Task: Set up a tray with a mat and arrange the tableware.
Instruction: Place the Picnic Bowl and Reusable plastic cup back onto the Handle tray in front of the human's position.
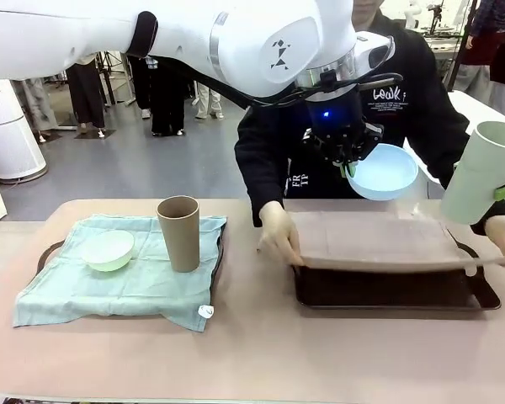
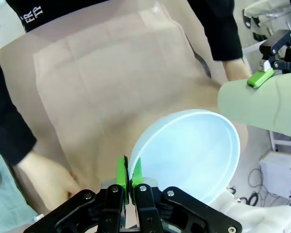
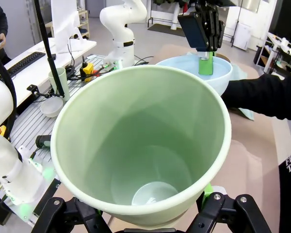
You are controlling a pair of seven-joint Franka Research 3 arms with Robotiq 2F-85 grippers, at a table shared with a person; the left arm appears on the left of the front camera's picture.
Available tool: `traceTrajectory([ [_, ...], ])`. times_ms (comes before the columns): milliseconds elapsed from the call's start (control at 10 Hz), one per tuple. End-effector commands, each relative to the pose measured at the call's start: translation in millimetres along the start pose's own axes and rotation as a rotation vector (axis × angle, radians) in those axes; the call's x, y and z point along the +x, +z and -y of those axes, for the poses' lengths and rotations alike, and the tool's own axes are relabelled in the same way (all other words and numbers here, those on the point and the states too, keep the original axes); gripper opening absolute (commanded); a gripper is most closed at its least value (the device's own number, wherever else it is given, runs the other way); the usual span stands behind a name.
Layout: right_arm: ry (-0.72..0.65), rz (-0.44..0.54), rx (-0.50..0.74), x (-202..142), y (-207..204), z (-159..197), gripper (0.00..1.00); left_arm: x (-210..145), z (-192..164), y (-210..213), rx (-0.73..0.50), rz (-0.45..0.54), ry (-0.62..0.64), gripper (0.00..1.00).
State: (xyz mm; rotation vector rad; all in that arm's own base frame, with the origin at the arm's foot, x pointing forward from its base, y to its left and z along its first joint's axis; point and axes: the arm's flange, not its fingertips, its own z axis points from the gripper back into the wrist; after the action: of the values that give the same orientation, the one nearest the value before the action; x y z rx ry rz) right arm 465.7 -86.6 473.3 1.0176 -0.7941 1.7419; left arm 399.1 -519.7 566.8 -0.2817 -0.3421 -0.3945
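My left gripper [image 1: 347, 160] reaches across the middle and is shut on the rim of the light blue bowl [image 1: 385, 171], holding it in the air in front of the person. In the left wrist view its green pads [image 2: 121, 174] pinch the bowl's rim [image 2: 189, 153]. At the far right, my right gripper [image 1: 498, 187] is shut on the pale green cup [image 1: 481, 172], which is tilted and lifted; the cup's mouth [image 3: 145, 141] faces the right wrist camera. The person's hands [image 1: 278, 236] hold a beige mat [image 1: 379, 240] over a dark tray [image 1: 387, 295].
A second tray [image 1: 46, 257] at the left carries a teal cloth [image 1: 67, 290], a pale green bowl [image 1: 108, 250] and an upright brown cup [image 1: 179, 233]. The table's near strip [image 1: 252, 362] is bare. The person's torso stands close behind the held bowl.
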Motion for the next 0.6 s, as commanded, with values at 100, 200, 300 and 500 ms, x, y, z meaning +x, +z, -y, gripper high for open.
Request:
traceTrajectory([
  [100,-0.012,-0.003,-0.001,2.6,0.9,2.3,0.0,-0.2,-0.4,2.7,0.012,-0.002,-0.001,0.04],
  [200,-0.012,-0.003,-0.001,2.6,0.9,2.3,0.0,-0.2,-0.4,2.7,0.012,-0.002,-0.001,0.04],
  [300,-0.012,-0.003,-0.001,2.6,0.9,2.3,0.0,-0.2,-0.4,2.7,0.012,-0.002,-0.001,0.04],
  [500,-0.012,-0.003,-0.001,2.6,0.9,2.3,0.0,-0.2,-0.4,2.7,0.012,-0.002,-0.001,0.04],
])
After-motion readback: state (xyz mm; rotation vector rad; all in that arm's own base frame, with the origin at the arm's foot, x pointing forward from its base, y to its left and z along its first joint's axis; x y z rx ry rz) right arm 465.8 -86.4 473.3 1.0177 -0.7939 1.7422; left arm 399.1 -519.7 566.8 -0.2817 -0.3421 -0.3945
